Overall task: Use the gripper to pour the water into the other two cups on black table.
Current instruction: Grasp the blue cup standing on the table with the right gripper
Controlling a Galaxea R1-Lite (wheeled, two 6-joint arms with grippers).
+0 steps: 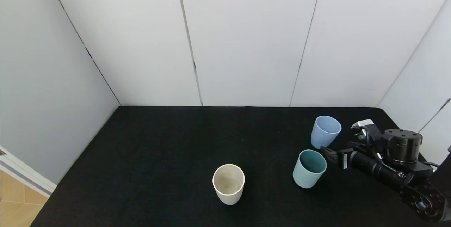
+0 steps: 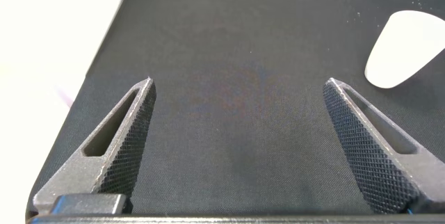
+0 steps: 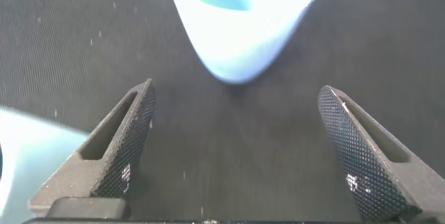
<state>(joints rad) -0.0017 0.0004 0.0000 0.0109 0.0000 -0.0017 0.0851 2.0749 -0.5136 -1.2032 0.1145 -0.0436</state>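
My worry first: the right gripper (image 1: 326,150) sits low on the black table (image 1: 158,156), close beside the mint-green cup (image 1: 309,169) and the periwinkle-blue cup (image 1: 325,132). If I drive forward carelessly, a finger could clip the green cup's rim and tip it, or shove the blue cup across the cloth and slop its contents, if that is the one carrying the water; I cannot make out liquid in it. A loose grab on a tapered tumbler could also let it slide during the pour.

Now the tool. In the right wrist view the jaws stand spread wide with nothing between them and nothing touching either textured finger (image 3: 118,158); a pale blue cup (image 3: 240,22) stands just ahead of the gap, and another pale cup shows at the frame edge beside one finger. The cream-white cup (image 1: 228,184) stands well apart, nearer the table's middle, with a faint glint inside. The left gripper (image 2: 240,147) hovers over bare cloth, likewise wide and empty, idle.
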